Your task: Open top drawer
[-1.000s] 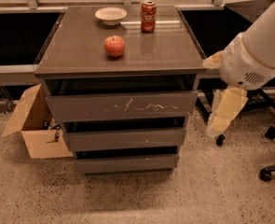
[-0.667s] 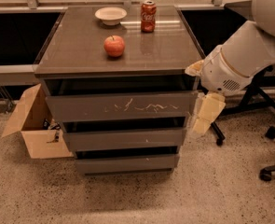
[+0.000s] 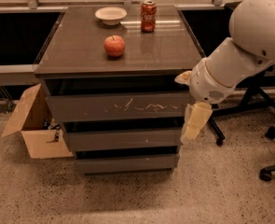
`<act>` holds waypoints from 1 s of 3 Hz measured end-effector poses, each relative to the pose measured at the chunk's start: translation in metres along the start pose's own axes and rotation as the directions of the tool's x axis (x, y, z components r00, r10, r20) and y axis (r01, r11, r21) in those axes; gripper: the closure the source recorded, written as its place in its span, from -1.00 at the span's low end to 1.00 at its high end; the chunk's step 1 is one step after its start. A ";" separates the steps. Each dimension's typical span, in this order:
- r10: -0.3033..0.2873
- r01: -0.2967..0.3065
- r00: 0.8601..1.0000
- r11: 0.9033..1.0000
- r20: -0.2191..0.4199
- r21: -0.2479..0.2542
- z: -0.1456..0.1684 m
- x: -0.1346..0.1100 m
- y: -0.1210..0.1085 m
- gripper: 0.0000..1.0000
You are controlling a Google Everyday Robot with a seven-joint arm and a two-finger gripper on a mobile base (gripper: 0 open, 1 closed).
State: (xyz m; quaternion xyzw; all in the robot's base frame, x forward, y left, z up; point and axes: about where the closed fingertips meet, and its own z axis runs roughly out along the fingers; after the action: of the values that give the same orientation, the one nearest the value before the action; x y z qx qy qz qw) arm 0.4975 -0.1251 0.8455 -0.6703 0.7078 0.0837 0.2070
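The top drawer (image 3: 116, 107) is the tallest of the three grey fronts, right under the cabinet top (image 3: 72, 55), marked by a band of pale scratches across its middle, and as far as I can see it sits shut, flush with the two shorter fronts (image 3: 123, 139) below it. It has no handle, so I judge my only purchase is the dark recess (image 3: 113, 84) running along its upper edge. My gripper (image 3: 194, 122) hangs just off the drawer's right end, pointing down, its tip level with the middle front; whether it is wide or narrow I cannot tell from this view. To do this well I would bring it round to the front, lift it to the recess, and hook the upper edge near the middle of the drawer rather than at the corner, since a pull from one end would likely skew the drawer on its runners. I would then draw straight out and slowly: an apple (image 3: 114, 45), a soda can (image 3: 148, 16) and a bowl (image 3: 111, 15) stand on top, and a jolt could set the apple rolling. The cardboard box (image 3: 32, 125) on the left and the chair base (image 3: 272, 169) on the right lie clear of the pull path.
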 end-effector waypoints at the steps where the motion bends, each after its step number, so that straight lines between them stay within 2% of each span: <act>1: -0.039 0.040 0.997 0.999 0.060 -0.016 0.035 0.005 -0.017 -1.00; 2: -0.048 0.060 0.986 0.996 0.162 -0.067 0.085 0.014 -0.038 -1.00; 3: -0.048 0.060 0.986 0.996 0.162 -0.067 0.085 0.014 -0.038 -1.00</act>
State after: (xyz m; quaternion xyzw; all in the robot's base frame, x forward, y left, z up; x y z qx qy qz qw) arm 0.5502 -0.1076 0.7695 -0.6873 0.6670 0.1568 0.2411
